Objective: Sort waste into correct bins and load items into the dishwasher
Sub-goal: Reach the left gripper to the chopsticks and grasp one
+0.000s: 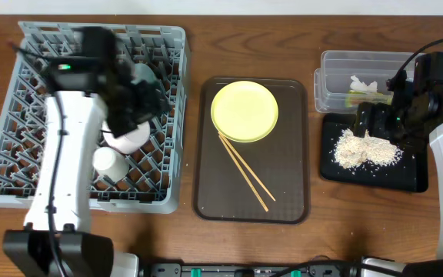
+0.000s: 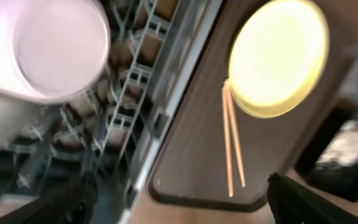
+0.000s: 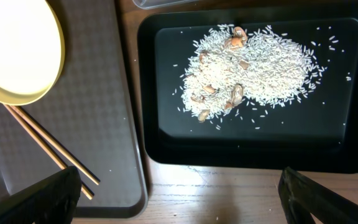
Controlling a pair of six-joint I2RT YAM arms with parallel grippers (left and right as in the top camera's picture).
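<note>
The grey dish rack [image 1: 21,165] at the left holds the pale pink bowl [image 1: 131,137], the white cup [image 1: 107,159] and a light blue bowl [image 1: 142,74], partly hidden by my arm. My left gripper [image 1: 154,98] is open and empty above the rack's right side; its view shows the pink bowl [image 2: 58,50]. The yellow plate [image 1: 244,111] and two chopsticks [image 1: 244,165] lie on the brown tray [image 1: 283,192]. My right gripper [image 1: 371,119] is open and empty over the black tray [image 1: 406,173], which holds the rice scraps [image 1: 366,148]. The clear tub [image 1: 337,65] holds the tissue [image 1: 364,83] and the wrapper [image 1: 368,97].
In the left wrist view the rack's edge [image 2: 166,93] runs beside the brown tray [image 2: 191,143], with the plate [image 2: 278,59] and chopsticks [image 2: 232,143]. The right wrist view shows the rice [image 3: 253,68] in the black tray [image 3: 166,143], bare wooden table [image 3: 229,193] below it.
</note>
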